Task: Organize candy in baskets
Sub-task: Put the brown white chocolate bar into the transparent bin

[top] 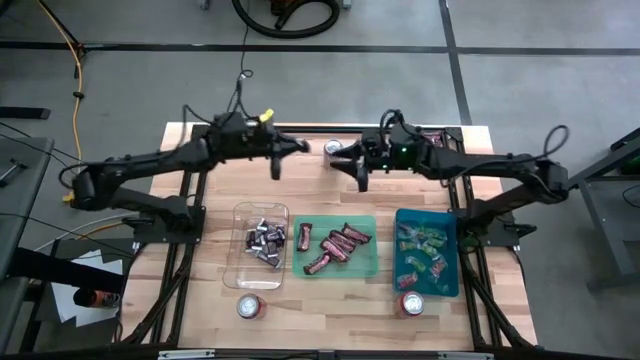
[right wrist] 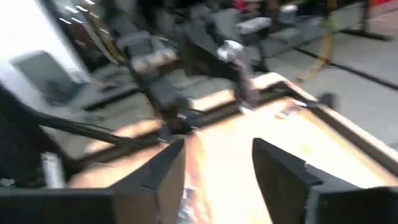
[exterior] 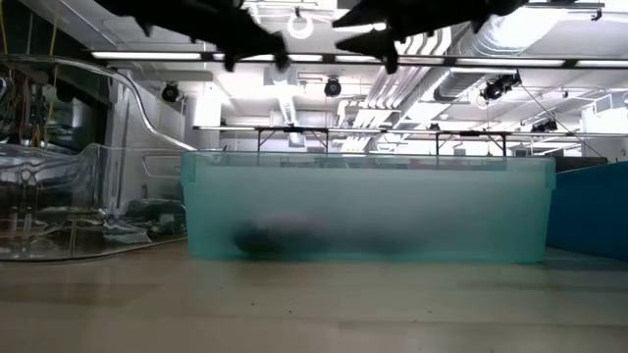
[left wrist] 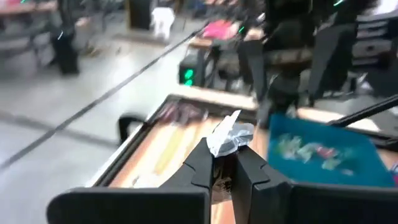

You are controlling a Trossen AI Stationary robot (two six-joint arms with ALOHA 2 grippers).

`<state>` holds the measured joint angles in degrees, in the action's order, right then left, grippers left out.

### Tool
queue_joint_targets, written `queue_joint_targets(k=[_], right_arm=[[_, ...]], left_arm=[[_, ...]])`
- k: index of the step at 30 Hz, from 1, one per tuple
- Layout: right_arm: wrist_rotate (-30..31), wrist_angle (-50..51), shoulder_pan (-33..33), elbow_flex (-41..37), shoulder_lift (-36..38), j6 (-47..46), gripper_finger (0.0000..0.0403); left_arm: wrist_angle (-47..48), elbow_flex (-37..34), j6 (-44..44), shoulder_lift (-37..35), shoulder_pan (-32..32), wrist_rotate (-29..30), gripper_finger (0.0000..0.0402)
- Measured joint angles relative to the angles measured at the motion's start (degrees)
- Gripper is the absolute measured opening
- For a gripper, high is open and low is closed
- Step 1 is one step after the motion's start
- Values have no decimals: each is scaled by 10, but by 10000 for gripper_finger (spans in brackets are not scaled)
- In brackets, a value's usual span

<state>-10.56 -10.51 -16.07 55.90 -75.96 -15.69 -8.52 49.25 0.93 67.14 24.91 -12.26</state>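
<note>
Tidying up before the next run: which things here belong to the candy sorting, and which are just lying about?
Job:
clear basket, dark/silver candy
green basket, maroon candy
teal basket, green-pink candy
silver-wrapped candy in the left gripper

Lying about:
three drink cans

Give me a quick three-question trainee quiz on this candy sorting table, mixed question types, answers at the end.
1. True or false: the left gripper is shut on a silver-wrapped candy.
2. Which basket holds the maroon-brown candy? A clear basket; B green basket; C teal basket.
3. Fill in: the right gripper is ____ and holds nothing.

Key: 1 true; 2 B; 3 open.
</note>
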Motion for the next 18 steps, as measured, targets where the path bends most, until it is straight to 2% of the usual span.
queue_joint_targets(k=[4,8,12,18], right_arm=[[48,66,-23,0,37,19,217],[55,104,-37,0,43,1,230],[54,141,-39,0,36,-8,232],[54,191,-39,-1,31,-8,232]], left_arm=[[164,0,23,-63,26,-2,5],[364,0,65,-116,-13,27,4],[479,-19,165,-158,-121,46,4],[476,-68,352,-183,-340,45,3]])
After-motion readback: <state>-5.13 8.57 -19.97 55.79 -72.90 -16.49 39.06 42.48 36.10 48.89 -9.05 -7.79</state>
